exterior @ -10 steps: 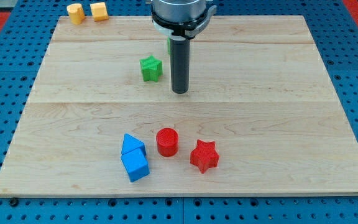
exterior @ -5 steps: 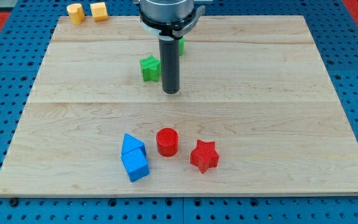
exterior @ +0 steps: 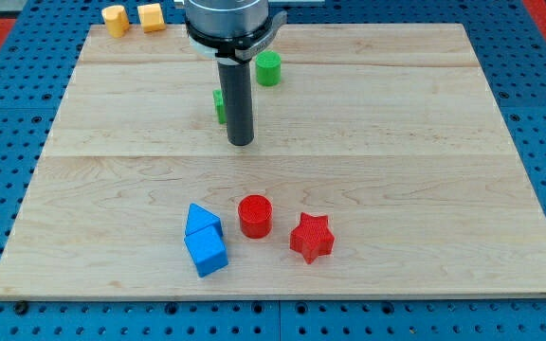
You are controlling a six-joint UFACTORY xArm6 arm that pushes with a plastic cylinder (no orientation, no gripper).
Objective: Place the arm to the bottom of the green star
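My tip (exterior: pixel 241 142) sits on the wooden board (exterior: pixel 396 189) just below the green star (exterior: pixel 219 104), toward the view's bottom and a little to the view's right of it. The rod rises from the tip straight up the view and covers most of the star, so only a green sliver shows at the rod's left side; I cannot tell for sure whether rod and star touch, though the tip itself looks apart from it. There is no pincer on this arm, only the bare rod, so nothing is grasped or released.

The star lies in the upper middle of the board, up and slightly left from my tip. I judge the placement nearly done; at most a small slide to the view's left would centre the tip under the star.

A green cylinder (exterior: pixel 268 68) stands up and to the right of the rod, well clear of any leftward move. Two yellow blocks (exterior: pixel 132 18) rest at the top-left edge, far off. The red cylinder (exterior: pixel 254 216), red star (exterior: pixel 312 237) and two blue blocks (exterior: pixel 204 241) cluster near the view's bottom, well apart from the tip, with bare board between
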